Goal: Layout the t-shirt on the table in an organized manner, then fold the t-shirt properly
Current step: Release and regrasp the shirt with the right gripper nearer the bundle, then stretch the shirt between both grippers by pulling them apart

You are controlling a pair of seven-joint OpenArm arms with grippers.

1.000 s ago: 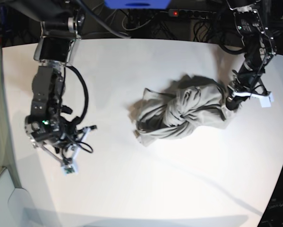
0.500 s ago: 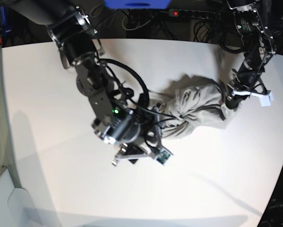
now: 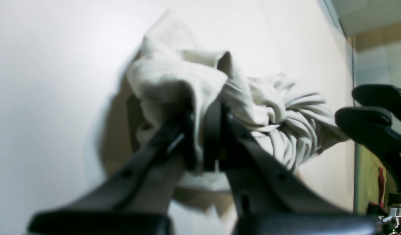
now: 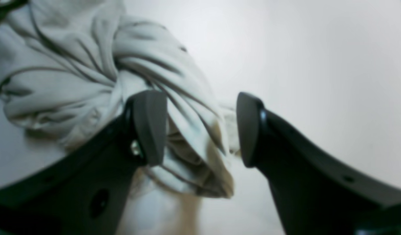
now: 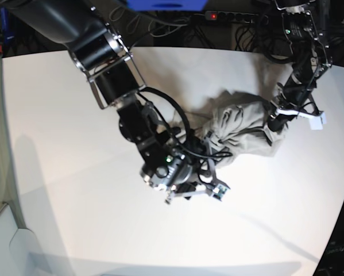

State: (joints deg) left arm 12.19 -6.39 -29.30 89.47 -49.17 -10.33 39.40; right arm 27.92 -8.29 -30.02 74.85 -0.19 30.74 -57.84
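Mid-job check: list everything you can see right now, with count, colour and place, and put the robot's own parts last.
t-shirt: one, light grey-beige, bunched and twisted right of the table's centre in the base view.
table: one, white, under everything.
power strip: one, black with a red light, behind the far table edge.
cables: several, dark, behind the far edge.
left gripper: one, black, shut on a fold of the t-shirt, on the base view's right.
right gripper: one, black, open, jaws astride a twisted end of the t-shirt, on the base view's left.
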